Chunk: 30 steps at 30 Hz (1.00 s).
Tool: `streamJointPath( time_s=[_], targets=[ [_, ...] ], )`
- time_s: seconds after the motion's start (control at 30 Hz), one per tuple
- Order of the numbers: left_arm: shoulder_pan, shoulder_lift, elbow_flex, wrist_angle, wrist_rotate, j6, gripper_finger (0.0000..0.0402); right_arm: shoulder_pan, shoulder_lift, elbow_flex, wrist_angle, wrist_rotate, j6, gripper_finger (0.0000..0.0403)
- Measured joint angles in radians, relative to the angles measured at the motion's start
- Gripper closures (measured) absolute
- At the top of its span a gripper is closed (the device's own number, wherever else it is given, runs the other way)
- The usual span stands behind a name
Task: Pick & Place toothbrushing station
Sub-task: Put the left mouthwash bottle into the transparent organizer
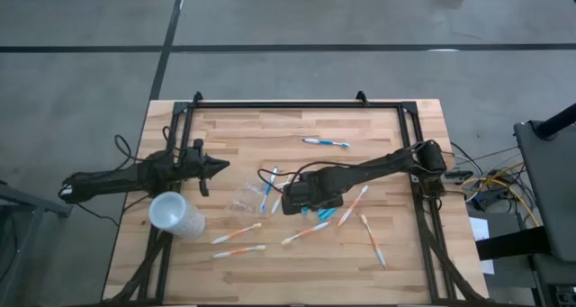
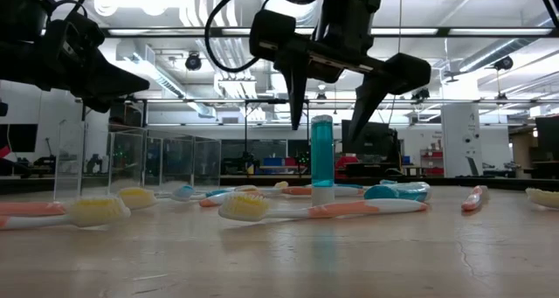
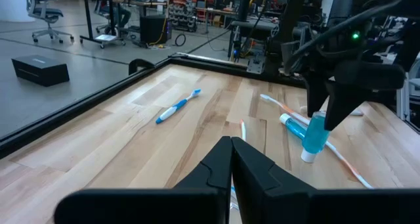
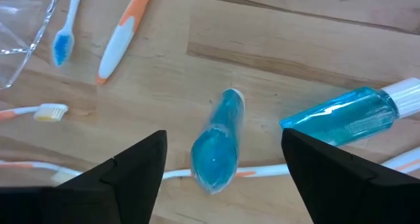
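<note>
A small blue toothpaste tube (image 2: 321, 154) stands upright on its white cap (image 3: 308, 156) at the table's middle. My right gripper (image 4: 223, 135) hangs open above it, pointing down, one finger on either side of the tube's top (image 4: 215, 157) without touching it. A second blue tube (image 4: 344, 113) lies flat beside it. A clear, box-like holder with compartments stands just left of the gripper. Several white-orange and white-blue toothbrushes (image 1: 236, 233) lie scattered flat on the wood. My left gripper (image 1: 219, 167) waits shut at the left, above the table.
A larger frosted whitish cup (image 1: 175, 214) stands upright near the left front. One blue toothbrush (image 1: 326, 142) lies alone toward the far edge. A black rail frame (image 1: 297, 104) borders the table. Bare wood shows at the far left and the near right.
</note>
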Motion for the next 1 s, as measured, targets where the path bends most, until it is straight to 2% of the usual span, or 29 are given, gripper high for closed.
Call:
streamJointPath(
  time_s=[0.37,1.0],
  targets=[
    [0.0,0.0,0.0,0.0,0.0,0.0,0.0388,0.0,0.016,0.0,0.01,0.001,-0.006,0.0123],
    [0.0,0.0,0.0,0.0,0.0,0.0,0.0388,0.0,0.018,0.0,0.008,0.003,-0.012,0.0215]
  ],
)
